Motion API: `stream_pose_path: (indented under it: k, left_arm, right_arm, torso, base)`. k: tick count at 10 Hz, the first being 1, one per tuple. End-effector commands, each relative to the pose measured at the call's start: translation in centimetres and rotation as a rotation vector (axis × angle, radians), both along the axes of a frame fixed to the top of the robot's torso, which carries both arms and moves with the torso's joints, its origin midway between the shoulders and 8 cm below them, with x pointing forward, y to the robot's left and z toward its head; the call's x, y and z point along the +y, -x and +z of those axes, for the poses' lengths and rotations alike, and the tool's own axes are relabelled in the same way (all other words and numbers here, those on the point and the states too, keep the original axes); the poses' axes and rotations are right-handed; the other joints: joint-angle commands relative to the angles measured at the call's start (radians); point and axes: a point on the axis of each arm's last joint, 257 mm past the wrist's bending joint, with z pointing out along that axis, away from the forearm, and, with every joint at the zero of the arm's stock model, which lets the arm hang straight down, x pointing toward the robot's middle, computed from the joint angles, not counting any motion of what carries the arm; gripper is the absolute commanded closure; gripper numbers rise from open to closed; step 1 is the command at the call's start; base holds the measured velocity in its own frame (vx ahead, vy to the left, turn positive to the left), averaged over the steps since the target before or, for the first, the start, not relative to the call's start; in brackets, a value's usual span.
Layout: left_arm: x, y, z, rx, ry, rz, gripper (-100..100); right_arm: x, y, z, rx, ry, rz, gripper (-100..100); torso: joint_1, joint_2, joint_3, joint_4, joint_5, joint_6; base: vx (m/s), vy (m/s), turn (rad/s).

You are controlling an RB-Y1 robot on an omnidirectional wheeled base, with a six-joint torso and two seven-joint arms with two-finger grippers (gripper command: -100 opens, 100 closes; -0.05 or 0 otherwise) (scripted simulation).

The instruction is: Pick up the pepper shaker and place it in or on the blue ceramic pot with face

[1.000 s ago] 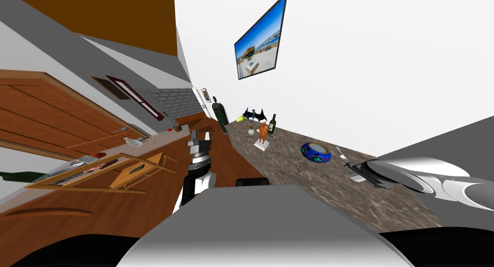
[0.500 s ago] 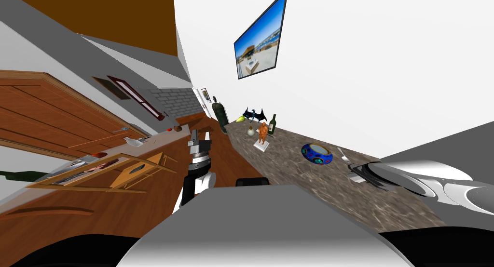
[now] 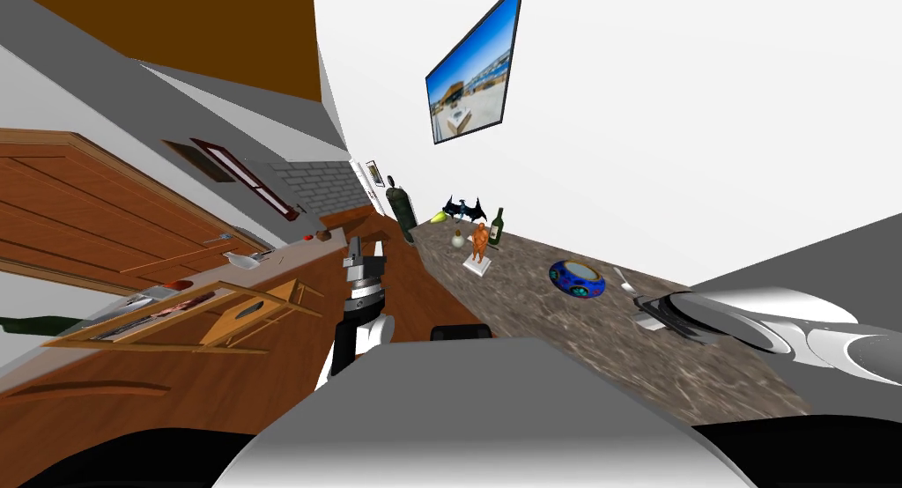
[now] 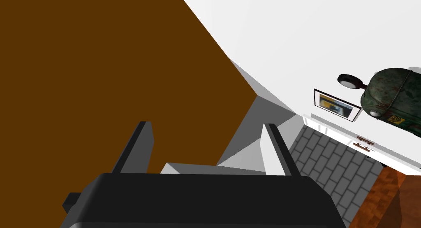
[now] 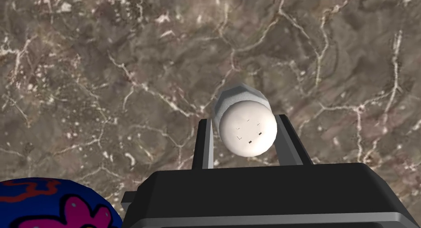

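Note:
The pepper shaker [image 5: 246, 131] is a pale cylinder with a white domed top and small holes, standing on the brown marbled counter [image 5: 102, 73]. My right gripper [image 5: 243, 119] comes down over it, and its two fingers press the shaker's sides. The blue pot [image 5: 49, 205] with red and pink patterns sits close beside that hand. In the head view the pot [image 3: 577, 278] lies just left of my right gripper [image 3: 646, 308]. My left gripper [image 3: 357, 249] is raised in front of my chest, and its fingers [image 4: 142, 147] stand apart with nothing between them.
Farther back along the counter [image 3: 546, 333] stand an orange figurine [image 3: 480, 242] on a white base, a green bottle [image 3: 497, 227], a small round flask [image 3: 457, 240] and a dark winged figure [image 3: 464, 209]. A wooden rack [image 3: 203, 311] stands to the left.
My right forearm has shifted slightly over the counter beside the pot. The pot, the other counter things and my left arm have stayed where they were.

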Motion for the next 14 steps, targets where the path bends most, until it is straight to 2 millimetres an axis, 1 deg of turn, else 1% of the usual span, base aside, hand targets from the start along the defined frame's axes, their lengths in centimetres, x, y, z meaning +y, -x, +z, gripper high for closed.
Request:
stream_pose_path:
  k: [1, 2, 3, 4, 6, 9, 12, 13, 14]
  left_arm:
    - [0.0, 0.0, 0.0, 0.000, 0.000, 0.000, 0]
    - [0.0, 0.0, 0.0, 0.000, 0.000, 0.000, 0]
    - [0.0, 0.0, 0.0, 0.000, 0.000, 0.000, 0]
    - [0.0, 0.0, 0.0, 0.000, 0.000, 0.000, 0]
    - [0.0, 0.0, 0.0, 0.000, 0.000, 0.000, 0]
    - [0.0, 0.0, 0.0, 0.000, 0.000, 0.000, 0]
    - [0.0, 0.0, 0.0, 0.000, 0.000, 0.000, 0]
    - [0.0, 0.0, 0.0, 0.000, 0.000, 0.000, 0]
    - [0.0, 0.0, 0.0, 0.000, 0.000, 0.000, 0]
  right_arm:
    - [0.0, 0.0, 0.0, 0.000, 0.000, 0.000, 0]
    - [-0.1, 0.2, 0.3, 0.015, 0.002, 0.001, 100]
    - [-0.3, 0.3, 0.6, 0.023, 0.005, 0.002, 100]
    - [-0.8, 0.3, 1.6, 0.043, 0.016, 0.004, 100]
    - [-1.3, 0.3, 2.9, 0.066, 0.031, 0.007, 100]
    - [-2.2, 0.1, 5.4, 0.103, 0.056, 0.015, 100]
    - [-3.1, -0.3, 8.0, 0.137, 0.083, 0.025, 100]
    - [-3.5, -0.7, 9.7, 0.157, 0.100, 0.033, 100]
    - [-3.7, -0.9, 10.5, 0.165, 0.107, 0.037, 100]
  torso:
    - [0.000, 0.000, 0.000, 0.000, 0.000, 0.000]
    - [-0.001, -0.001, -0.001, 0.000, 0.000, 0.000]
    - [0.004, 0.001, 0.000, 0.000, 0.000, -0.001]
    - [0.008, 0.004, 0.002, 0.000, 0.001, -0.001]
    - [0.013, 0.008, 0.004, 0.001, 0.004, 0.000]
    - [0.009, 0.007, 0.004, 0.001, 0.003, -0.001]
    - [0.010, 0.004, 0.002, 0.000, 0.004, -0.002]
    - [0.010, 0.004, 0.002, 0.000, 0.004, -0.003]
    - [0.012, 0.005, 0.002, 0.000, 0.004, -0.004]
  base:
    - [0.000, 0.000, 0.000]
    - [-0.070, 0.087, 0.094]
    - [-0.110, 0.139, 0.106]
    - [-0.150, 0.154, 0.153]
    - [-0.149, 0.168, 0.108]
    - [-0.130, 0.108, 0.120]
    - [-0.104, 0.125, 0.137]
    - [-0.131, 0.157, 0.219]
    - [-0.123, 0.142, 0.163]
